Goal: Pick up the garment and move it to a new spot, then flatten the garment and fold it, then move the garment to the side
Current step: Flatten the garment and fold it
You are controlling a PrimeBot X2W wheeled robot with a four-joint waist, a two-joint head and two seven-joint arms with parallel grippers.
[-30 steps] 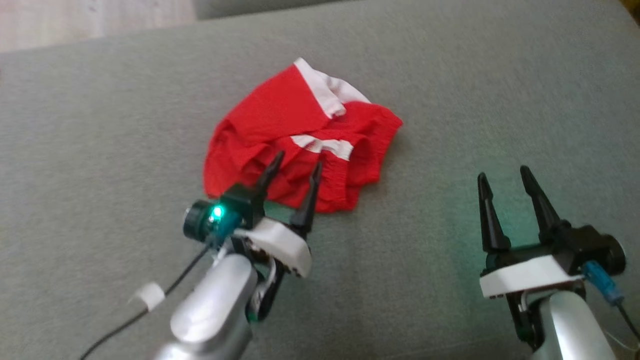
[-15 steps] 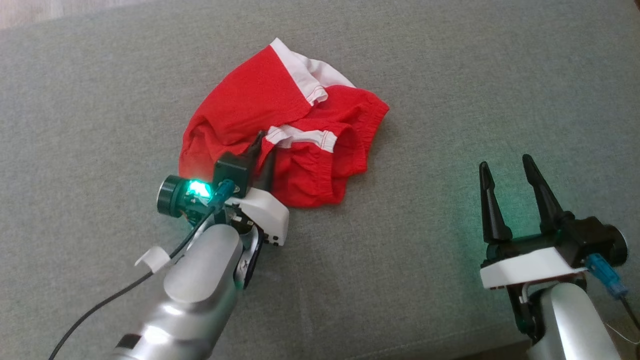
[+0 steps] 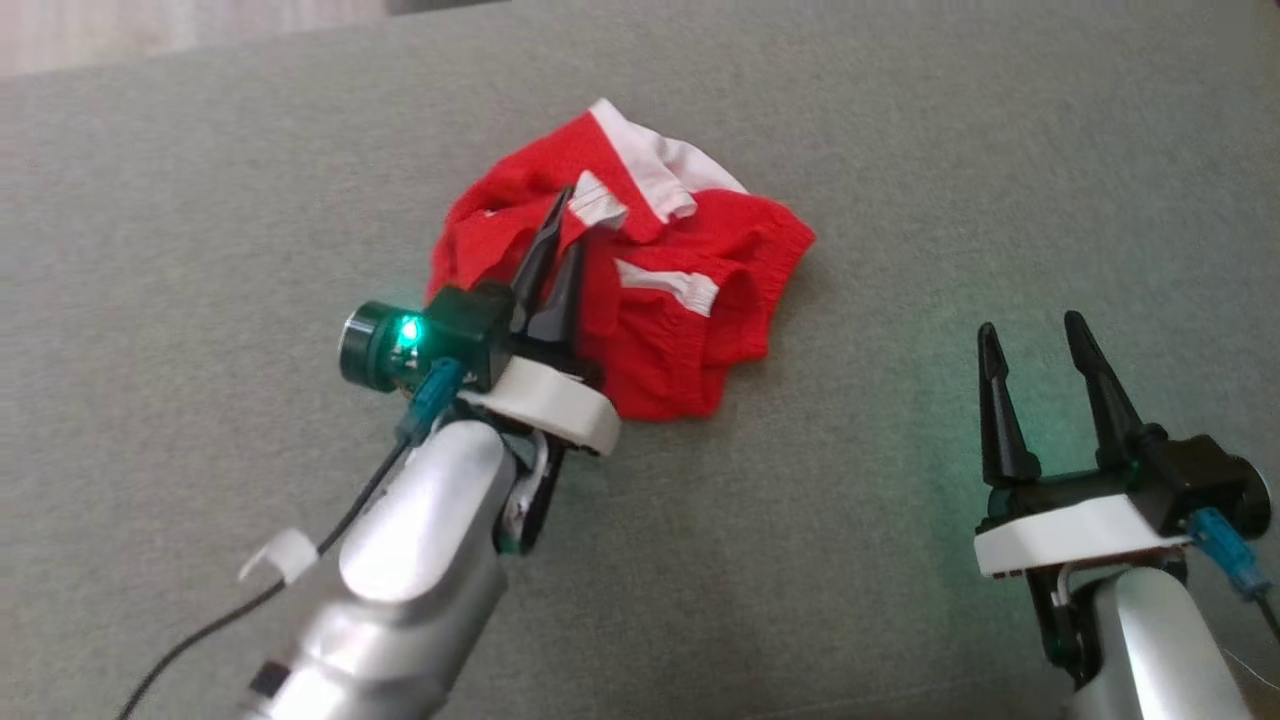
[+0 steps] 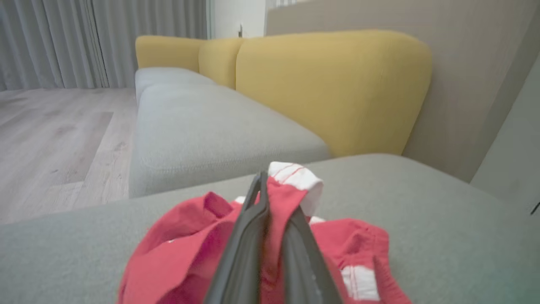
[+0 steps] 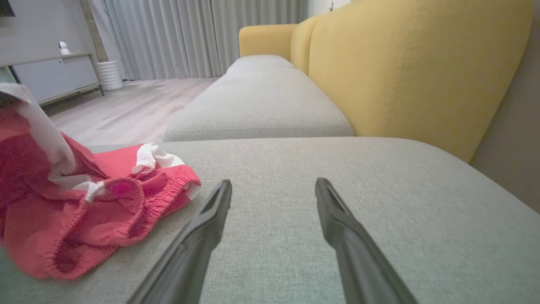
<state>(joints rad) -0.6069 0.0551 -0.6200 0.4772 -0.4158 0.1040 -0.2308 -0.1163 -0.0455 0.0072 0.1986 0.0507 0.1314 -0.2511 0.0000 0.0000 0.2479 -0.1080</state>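
The garment (image 3: 700,260) is a pair of red shorts with white trim, crumpled on the grey sofa seat (image 3: 950,150). My left gripper (image 3: 570,205) is shut on a fold of it near the white trim and holds that fold raised above the rest of the heap. In the left wrist view the red cloth (image 4: 181,240) is pinched between the two dark fingers of the left gripper (image 4: 274,196), with a white hem sticking up past the tips. My right gripper (image 3: 1032,325) hovers open over bare cushion to the garment's right, apart from the garment (image 5: 84,211), with nothing between the right gripper's (image 5: 273,183) fingers.
Yellow backrests (image 4: 333,84) rise behind the seat, and a second grey cushion (image 5: 257,101) continues beyond it. Wooden floor (image 4: 55,126) lies past the seat's far edge, with curtains and a low cabinet (image 5: 55,76) further off. Bare cushion surrounds the garment.
My left gripper has gone from open to shut on a fold of the garment and has drawn it up and away from me. The right gripper has stayed open in place.
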